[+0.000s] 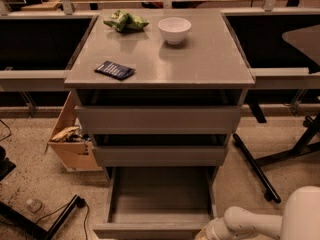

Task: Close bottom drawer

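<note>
The grey cabinet [160, 64] stands in the middle of the camera view with three drawers. The bottom drawer [159, 196] is pulled far out; its empty grey tray shows and its slim front [150, 230] lies at the lower edge of the view. The middle drawer front [160, 155] and top drawer front [159, 119] stick out a little. My white arm [250, 223] comes in from the lower right. The gripper [205, 235] is at the drawer front's right end, mostly cut off by the view's lower edge.
On the cabinet top are a white bowl [174, 30], a green bag [125, 21] and a dark blue packet [115, 70]. A cardboard box [70, 139] sits on the floor at the left. Black chair legs [257, 169] lie at the right, cables at the lower left.
</note>
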`<state>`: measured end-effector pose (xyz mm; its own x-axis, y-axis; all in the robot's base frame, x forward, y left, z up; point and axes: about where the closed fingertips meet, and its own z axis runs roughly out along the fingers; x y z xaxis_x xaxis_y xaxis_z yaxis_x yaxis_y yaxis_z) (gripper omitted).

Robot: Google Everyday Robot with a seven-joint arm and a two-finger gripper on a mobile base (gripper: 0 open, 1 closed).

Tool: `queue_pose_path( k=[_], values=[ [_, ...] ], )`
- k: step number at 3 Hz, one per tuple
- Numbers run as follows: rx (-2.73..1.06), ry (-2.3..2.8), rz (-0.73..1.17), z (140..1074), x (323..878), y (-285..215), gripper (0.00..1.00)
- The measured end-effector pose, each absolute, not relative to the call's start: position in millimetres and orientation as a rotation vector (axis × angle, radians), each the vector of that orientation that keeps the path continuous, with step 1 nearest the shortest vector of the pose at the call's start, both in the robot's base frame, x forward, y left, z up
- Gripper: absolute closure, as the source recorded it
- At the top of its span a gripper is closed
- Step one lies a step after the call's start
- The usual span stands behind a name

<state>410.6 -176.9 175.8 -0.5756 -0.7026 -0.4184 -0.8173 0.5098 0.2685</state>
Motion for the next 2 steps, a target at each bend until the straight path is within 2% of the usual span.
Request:
queue_pose_path(
  k=[2],
  values=[
    [-1.292, 2.477, 0.663, 169.9, 420.2, -172.4, 1.0]
  ],
)
